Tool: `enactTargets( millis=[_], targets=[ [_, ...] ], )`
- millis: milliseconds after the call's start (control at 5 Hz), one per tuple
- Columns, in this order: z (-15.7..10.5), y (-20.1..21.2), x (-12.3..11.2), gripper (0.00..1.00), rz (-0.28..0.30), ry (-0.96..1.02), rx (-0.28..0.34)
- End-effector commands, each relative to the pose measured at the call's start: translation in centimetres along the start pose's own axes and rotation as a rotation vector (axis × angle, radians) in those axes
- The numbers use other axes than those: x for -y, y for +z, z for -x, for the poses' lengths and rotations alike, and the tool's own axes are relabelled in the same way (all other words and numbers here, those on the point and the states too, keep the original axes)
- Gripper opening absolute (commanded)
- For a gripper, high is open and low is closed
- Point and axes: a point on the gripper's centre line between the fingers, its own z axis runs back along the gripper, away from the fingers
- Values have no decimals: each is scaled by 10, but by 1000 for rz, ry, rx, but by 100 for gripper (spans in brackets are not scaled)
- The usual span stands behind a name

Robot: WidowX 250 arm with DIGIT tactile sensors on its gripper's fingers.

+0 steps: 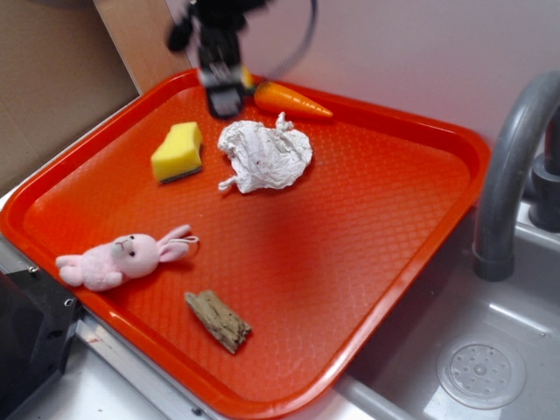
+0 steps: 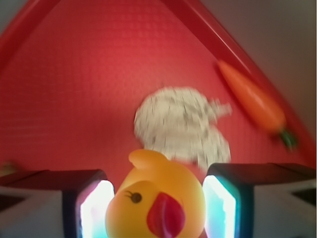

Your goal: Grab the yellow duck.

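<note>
The yellow duck (image 2: 156, 203) sits right between the two fingers (image 2: 93, 210) of the gripper (image 2: 156, 213) in the wrist view, with its face and red beak turned toward the camera. The fingers stand close on each side of its head and body, so the gripper looks narrowed around the duck, but the picture is blurry and I cannot tell for sure if the pads are pressing on it yet. In the outside view the gripper (image 1: 225, 98) hangs over the far left corner of the red tray (image 1: 394, 236), and only a tiny bit of yellow peeks out beside it, just next to the carrot (image 1: 291, 101). The duck looks small, light and hollow, like a bath toy. Its skin is smooth and shiny, so it may slip, and its round shape could make it pop out if it is squeezed near the top or bottom. It is probably soft and will squash a little, which helps the pads hold on. The best place to hold it seems to be across the widest part of the body, one pad on each side. The crumpled white cloth (image 1: 265, 156) lies near, and the yellow sponge (image 1: 178, 152) lies to the left of it, well apart from the duck
</note>
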Motion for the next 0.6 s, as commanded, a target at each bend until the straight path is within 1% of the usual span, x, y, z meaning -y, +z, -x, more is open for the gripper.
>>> enactTargets(
  millis=[0, 200, 400],
  targets=[
    [44, 79, 24, 0, -26, 513, 63],
    [45, 85, 24, 0, -38, 771, 102],
    [39, 74, 9, 0, 22, 976, 52]
  ],
)
